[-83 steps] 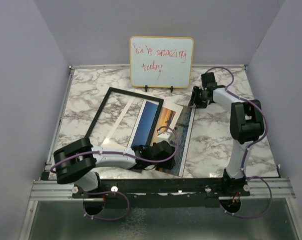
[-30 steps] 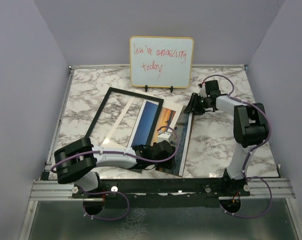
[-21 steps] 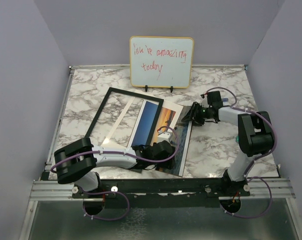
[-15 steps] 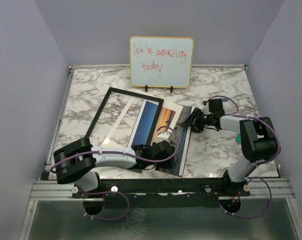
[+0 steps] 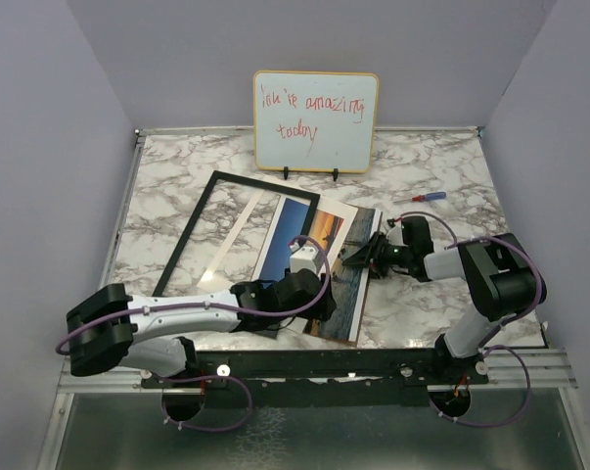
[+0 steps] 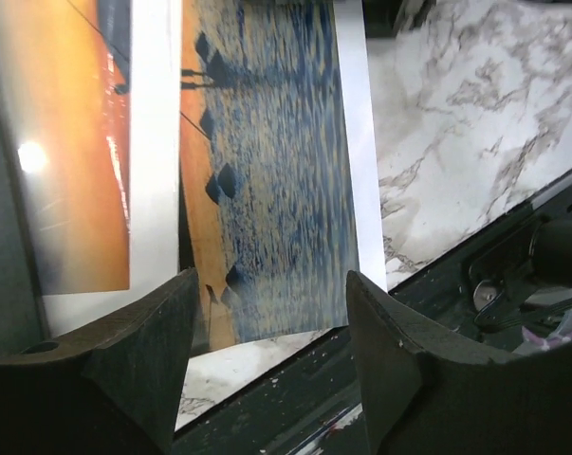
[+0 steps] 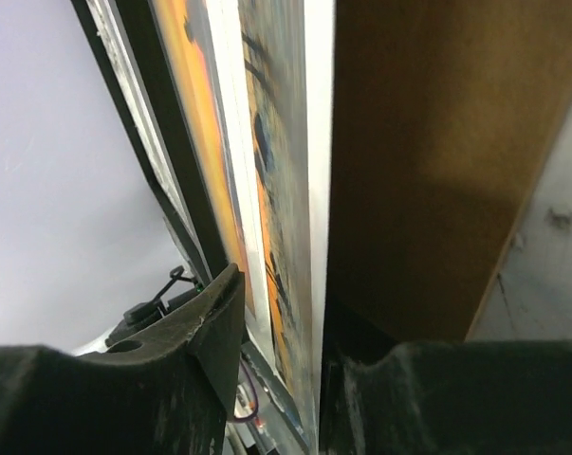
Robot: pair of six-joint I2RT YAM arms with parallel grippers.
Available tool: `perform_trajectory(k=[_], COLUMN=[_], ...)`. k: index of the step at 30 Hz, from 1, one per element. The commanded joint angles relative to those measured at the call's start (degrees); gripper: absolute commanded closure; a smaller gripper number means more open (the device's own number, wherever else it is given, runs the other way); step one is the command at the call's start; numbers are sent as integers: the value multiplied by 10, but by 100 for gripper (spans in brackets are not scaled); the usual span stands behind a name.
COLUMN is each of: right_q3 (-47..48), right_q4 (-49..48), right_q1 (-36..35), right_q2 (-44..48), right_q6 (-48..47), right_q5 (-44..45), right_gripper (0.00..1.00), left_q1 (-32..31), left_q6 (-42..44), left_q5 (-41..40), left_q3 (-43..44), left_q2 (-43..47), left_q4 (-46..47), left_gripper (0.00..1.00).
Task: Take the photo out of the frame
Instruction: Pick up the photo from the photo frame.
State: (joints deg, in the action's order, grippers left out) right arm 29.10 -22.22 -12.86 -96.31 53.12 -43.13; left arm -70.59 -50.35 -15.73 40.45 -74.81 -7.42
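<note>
From where I stand, the frame point(image 5: 265, 186) lies flat on the marbled desk point(image 5: 441, 166), turned at a slant, its thin black edge point(image 7: 162, 142) catching a streak of light on the glass. The photo point(image 5: 324, 230) lies partly under the frame's right side and reaches out past it toward the right arm, with its white border showing along the far and right edges. In the left wrist view the print point(image 6: 267, 190) fills most of the picture: orange sky, blue rippled water and small dark figures.

The left pincer point(image 5: 312, 299) hangs over the near end of the photo, close to the desk's front rail. Its two dark fingers stand well apart point(image 6: 271, 280), released, with nothing between them.

The right pincer point(image 5: 365, 257) sits low at the photo's right edge. In its own view point(image 7: 286, 303) one finger is on each side of that edge point(image 7: 267, 142), and the brown back panel point(image 7: 428, 161) lies just beside the print. I cannot tell whether those fingers are actually pressing on the paper.

At the back of the desk a whiteboard point(image 5: 316, 119) with red handwriting stands upright. A small tool with a blue and red handle point(image 5: 420, 197) lies on the marble to the right, well apart from the frame.
</note>
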Motion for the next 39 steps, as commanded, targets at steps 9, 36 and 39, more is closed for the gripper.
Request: perform_trajectory(k=[9, 36, 39], right_q3=[-44, -62, -60], right_q4=[-109, -148, -148], right_q1=[-37, -46, -47], right_q2=[9, 46, 64], right_q6=[83, 119, 127], right_q5=[33, 53, 53], right_gripper=[69, 100, 100], left_q1=[33, 60, 62], left_q6=[-46, -42, -39], left_q5=[-102, -96, -96], left_q3=[-41, -28, -26], left_q2=[144, 164, 165], left_q4=[-110, -147, -152], left_gripper=[27, 26, 26])
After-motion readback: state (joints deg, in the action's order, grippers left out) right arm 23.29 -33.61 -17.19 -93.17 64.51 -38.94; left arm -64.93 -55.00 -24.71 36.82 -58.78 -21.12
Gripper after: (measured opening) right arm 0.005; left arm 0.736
